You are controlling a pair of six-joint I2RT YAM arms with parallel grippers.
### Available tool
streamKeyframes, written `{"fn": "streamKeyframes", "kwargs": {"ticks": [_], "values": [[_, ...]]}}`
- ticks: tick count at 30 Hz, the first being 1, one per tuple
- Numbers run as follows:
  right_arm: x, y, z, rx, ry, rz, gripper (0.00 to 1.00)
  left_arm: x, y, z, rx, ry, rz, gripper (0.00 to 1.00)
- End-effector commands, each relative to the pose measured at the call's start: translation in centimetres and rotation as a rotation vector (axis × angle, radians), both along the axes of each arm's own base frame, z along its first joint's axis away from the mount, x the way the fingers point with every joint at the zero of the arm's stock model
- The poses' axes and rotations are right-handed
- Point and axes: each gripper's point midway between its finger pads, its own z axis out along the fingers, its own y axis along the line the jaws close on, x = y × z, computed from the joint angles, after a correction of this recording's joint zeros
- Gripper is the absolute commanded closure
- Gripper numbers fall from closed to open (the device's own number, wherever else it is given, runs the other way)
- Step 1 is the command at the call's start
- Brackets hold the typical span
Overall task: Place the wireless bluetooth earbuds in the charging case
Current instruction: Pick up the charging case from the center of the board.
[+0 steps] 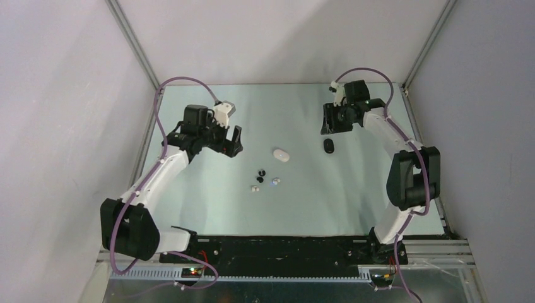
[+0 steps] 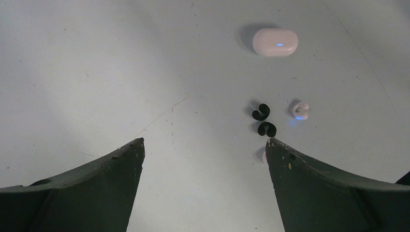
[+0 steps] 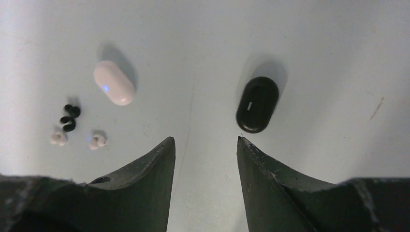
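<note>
Plainly both tools hang empty: left gripper (image 2: 204, 142) spread wide, right gripper (image 3: 205, 140) narrower yet apart. Seen from above, four buds (image 1: 260, 179) lie clustered at 7 o'clock of the white case (image 1: 281, 154); the black case (image 1: 329, 146) sits at its 3 o'clock. They look light, hard and slick, apt to skitter; pinch each gently across its rounded body.

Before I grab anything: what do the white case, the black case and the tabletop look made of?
White case: likely smooth plastic, satin finish; a small blue light glows on its shell.
Black case: probably hard plastic with a slight gloss; soft highlights along its rounded edge.
Tabletop: pale matte sheet with fine scratches and specks; material unclear.
</note>
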Motion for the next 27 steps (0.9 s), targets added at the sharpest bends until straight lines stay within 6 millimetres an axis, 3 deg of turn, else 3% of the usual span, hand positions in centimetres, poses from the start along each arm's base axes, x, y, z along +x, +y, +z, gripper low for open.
{"fn": "streamKeyframes", "kwargs": {"ticks": [1,5,13,20,27], "values": [[2.3,-2.2,-0.4,-0.065,-0.026,-0.166,0.46,1.0,-0.3,1.4,0.019,-0.065,-0.028,0.0],[2.5,-3.8,-2.1,-0.092,0.019,-0.253,0.46,0.9,-0.4,0.9,0.032,-0.057,-0.033,0.0],[3.4,-5.0,-5.6,-0.142,0.076,-0.327,0.49,1.5,-0.1,0.7,0.077,-0.075,-0.031,0.0],[3.7,-3.2,-8.4,-0.198,0.128,-0.298,0.47,2.1,0.0,0.5,0.103,-0.082,-0.032,0.0],[3.4,-3.5,-10.1,-0.25,0.165,-0.308,0.44,2.5,0.1,0.5,0.118,-0.085,-0.026,0.0]]}}
